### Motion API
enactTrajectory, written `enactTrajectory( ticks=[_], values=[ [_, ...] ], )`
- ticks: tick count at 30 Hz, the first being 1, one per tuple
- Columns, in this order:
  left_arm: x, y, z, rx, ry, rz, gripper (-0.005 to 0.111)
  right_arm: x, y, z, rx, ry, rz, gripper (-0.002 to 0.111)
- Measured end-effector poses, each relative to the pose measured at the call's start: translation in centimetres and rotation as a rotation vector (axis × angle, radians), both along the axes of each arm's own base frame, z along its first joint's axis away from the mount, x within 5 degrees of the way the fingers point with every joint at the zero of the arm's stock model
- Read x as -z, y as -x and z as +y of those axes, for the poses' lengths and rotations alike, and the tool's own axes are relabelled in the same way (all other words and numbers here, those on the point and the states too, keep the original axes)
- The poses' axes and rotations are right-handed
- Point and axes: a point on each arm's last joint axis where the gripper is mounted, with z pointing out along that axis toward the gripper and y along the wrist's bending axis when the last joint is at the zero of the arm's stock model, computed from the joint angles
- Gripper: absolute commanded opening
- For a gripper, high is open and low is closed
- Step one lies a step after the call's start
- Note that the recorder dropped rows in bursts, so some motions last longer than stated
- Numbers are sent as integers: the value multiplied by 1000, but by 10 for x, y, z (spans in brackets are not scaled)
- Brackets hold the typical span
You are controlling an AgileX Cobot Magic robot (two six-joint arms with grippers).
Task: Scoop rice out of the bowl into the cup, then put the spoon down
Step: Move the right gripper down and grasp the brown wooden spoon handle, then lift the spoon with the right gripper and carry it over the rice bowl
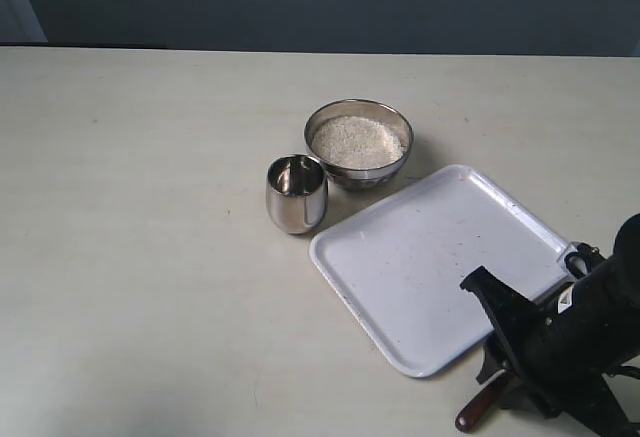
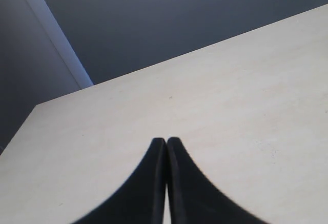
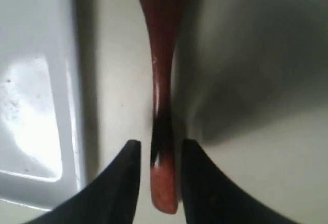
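The steel bowl (image 1: 392, 168) holds white rice (image 1: 357, 141) at the table's middle. Just to its front left stands the small steel cup (image 1: 296, 194), upright, and I see no rice in it. The reddish-brown wooden spoon (image 3: 163, 55) lies on the table beside the tray; only its handle end (image 1: 478, 409) shows in the exterior view. My right gripper (image 3: 160, 144) is low over the handle, open, with a finger on each side and a gap on at least one side. My left gripper (image 2: 166, 140) is shut and empty over bare table, outside the exterior view.
A white square tray (image 1: 430, 257) lies in front of the bowl and to the right, empty apart from a few specks; its rim (image 3: 72, 106) runs alongside the spoon. The right arm (image 1: 570, 347) covers the table's front right corner.
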Motion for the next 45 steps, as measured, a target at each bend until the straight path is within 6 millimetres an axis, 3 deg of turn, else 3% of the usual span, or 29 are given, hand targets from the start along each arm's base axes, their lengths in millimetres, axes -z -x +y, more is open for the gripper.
enactTrajectory(
  ticks=[14, 16, 19, 30, 39, 45],
  values=[
    [0, 0, 0, 0, 0, 0, 1, 10, 2, 1, 15, 26, 72, 26],
    [0, 0, 0, 0, 0, 0, 1, 11, 2, 1, 24, 26, 87, 21],
    [0, 0, 0, 0, 0, 0, 1, 12, 2, 3, 48, 17, 108, -1],
    [0, 0, 0, 0, 0, 0, 1, 9, 6, 3, -67, 15, 122, -1],
    [0, 0, 0, 0, 0, 0, 1, -23, 15, -9, -269, 51, 29, -1],
    [0, 0, 0, 0, 0, 0, 1, -67, -13, -9, -459, 187, -137, -1]
  ],
)
